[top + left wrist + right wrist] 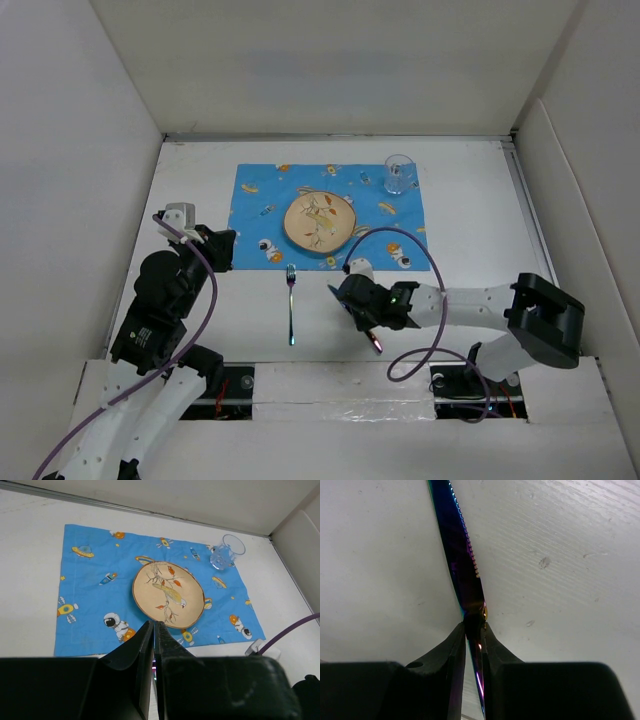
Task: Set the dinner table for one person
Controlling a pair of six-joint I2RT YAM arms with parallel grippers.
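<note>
The biggest thing is the white tabletop (480,220), and it fills most of the top view. On it, toward the far side, lies the blue placemat (255,205) with little rockets and spacemen. The round plate (319,222) with the bird picture sits in the middle of the placemat. My left claw (153,635) hangs off to the left of the placemat. Its two fingers are pressed flat together with nothing between them. The clear cup (398,173) stands on the far right corner of the placemat. The shiny fork (291,300) lies on the bare tabletop on the near side of the placemat, with its prongs right at the placemat's edge. My right claw (475,630) is squeezed tight on the rainbow knife (460,550), pinching it near where the blade meets the handle. The knife is over the bare tabletop, near the placemat's near edge and a bit right of the fork. I cannot tell if its tip touches the tabletop. I think the job now is to put the knife down to the right of the plate. To do it well, I should go slow, lift it clear of the plate rim, turn it straight like the fork, and point the bumpy teeth at the plate. I should only let go when the blade lies flat, so it does not tip or slide.
</note>
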